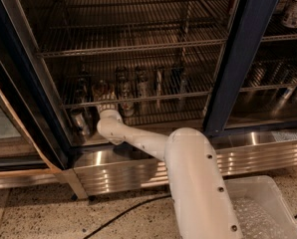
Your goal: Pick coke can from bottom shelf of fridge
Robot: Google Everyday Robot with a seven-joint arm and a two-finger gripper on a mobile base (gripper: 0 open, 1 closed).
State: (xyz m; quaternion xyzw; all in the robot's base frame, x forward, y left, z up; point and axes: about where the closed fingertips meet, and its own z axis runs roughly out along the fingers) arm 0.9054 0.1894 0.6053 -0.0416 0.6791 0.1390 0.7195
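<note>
The fridge [238, 59] stands open, with dark blue door frames and wire racks. The bottom shelf [153, 97] carries a row of several cans. The coke can [100, 90] is a dim reddish can at the left of that row. My gripper [106, 103] is at the end of the white arm, reaching into the fridge at the shelf's front rail. It is right below and in front of the coke can and partly hides its lower part. I cannot tell whether it touches the can.
Silver-grey and dark cans [141, 82] stand to the right of the coke can. A silver can [80, 121] sits low at the left. The ribbed steel base [138, 166] runs under the opening. A clear plastic bin [260, 210] and a black cable [123, 213] are on the floor.
</note>
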